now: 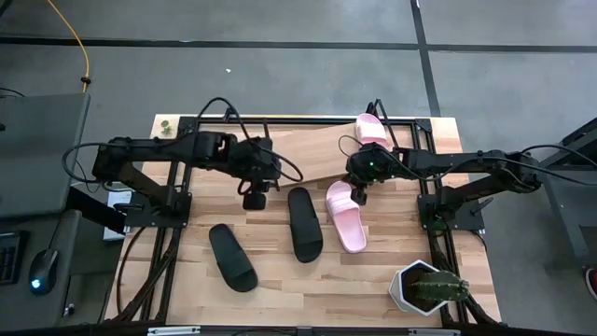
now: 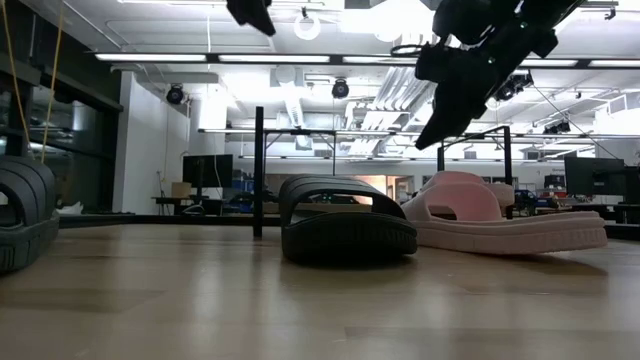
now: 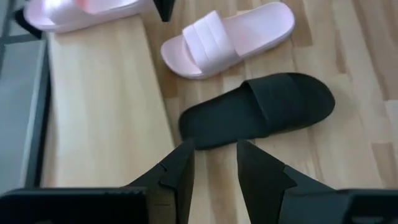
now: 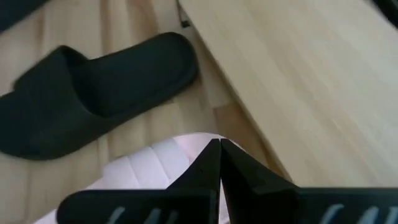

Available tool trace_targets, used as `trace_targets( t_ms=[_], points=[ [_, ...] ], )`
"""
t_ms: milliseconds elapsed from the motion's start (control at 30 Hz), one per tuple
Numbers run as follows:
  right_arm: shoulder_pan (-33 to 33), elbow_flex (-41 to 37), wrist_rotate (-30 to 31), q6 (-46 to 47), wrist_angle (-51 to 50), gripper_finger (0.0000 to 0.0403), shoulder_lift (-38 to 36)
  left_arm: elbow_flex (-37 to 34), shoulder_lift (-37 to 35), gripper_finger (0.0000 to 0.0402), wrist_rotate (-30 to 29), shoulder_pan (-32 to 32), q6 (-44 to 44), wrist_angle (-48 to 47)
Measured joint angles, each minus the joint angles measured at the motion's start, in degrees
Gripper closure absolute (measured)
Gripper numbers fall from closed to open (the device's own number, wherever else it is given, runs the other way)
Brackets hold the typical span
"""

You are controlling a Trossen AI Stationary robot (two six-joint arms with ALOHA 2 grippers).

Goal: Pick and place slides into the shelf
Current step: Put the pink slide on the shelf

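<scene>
Table point(image 1: 280, 289) of light wood planks, seen from above with both arms reaching in from the sides.

Shelf point(image 1: 308, 154) lying along the far edge, a pale board in a thin black wire frame.

One pink slide point(image 1: 371, 129) resting on the shelf toward its right end, near the table's far right corner. In the left wrist view, same slide point(image 3: 74, 12) on the board's end.

Second pink slide point(image 1: 346, 215) flat on the table just in front of the shelf, right of centre, toe end pointing toward the far edge. Also visible in the low view point(image 2: 505, 222) and the left wrist view point(image 3: 227, 37).

One black slide point(image 1: 304, 223) just beside that pink one on its left, close but apart, roughly mid-table; also in the low view point(image 2: 345, 222), the left wrist view point(image 3: 258, 112) and the right wrist view point(image 4: 93, 99).

Other black slide point(image 1: 232, 257) farther left and nearer the near edge, angled, well apart from the shelf.

Left gripper point(image 1: 254, 199) hovering above the table just in front of the shelf's front edge, left of the mid-table black slide. Fingers point(image 3: 180, 171) apart, nothing between them.

Right gripper point(image 1: 358, 196) raised over the toe end of the pink slide on the table. Fingers point(image 4: 208, 165) pressed together, holding nothing.

Potted plant point(image 1: 427, 289) in a white pot at the near right corner.
</scene>
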Motion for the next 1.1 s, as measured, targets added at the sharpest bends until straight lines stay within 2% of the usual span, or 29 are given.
trace_targets(
  t_ms=[267,600,867,1100],
  points=[
    [0.6,0.0,-6.7,4.3,0.9,0.0402,0.0,-7.3,0.0,0.03,7.4,-0.1,-0.6,10.6],
    [10.1,0.0,-4.9,7.1,0.9,0.0402,0.0,-11.7,0.0,0.03,8.5,-3.5,-1.6,16.4],
    [17.6,0.0,5.2,5.4,1.1,0.0402,0.0,-15.4,0.0,0.03,6.9,-8.1,-1.4,22.2],
    [22.6,0.0,12.7,5.3,1.3,0.0402,0.0,-15.6,0.0,0.03,4.3,-8.6,-1.5,21.0]
  ],
)
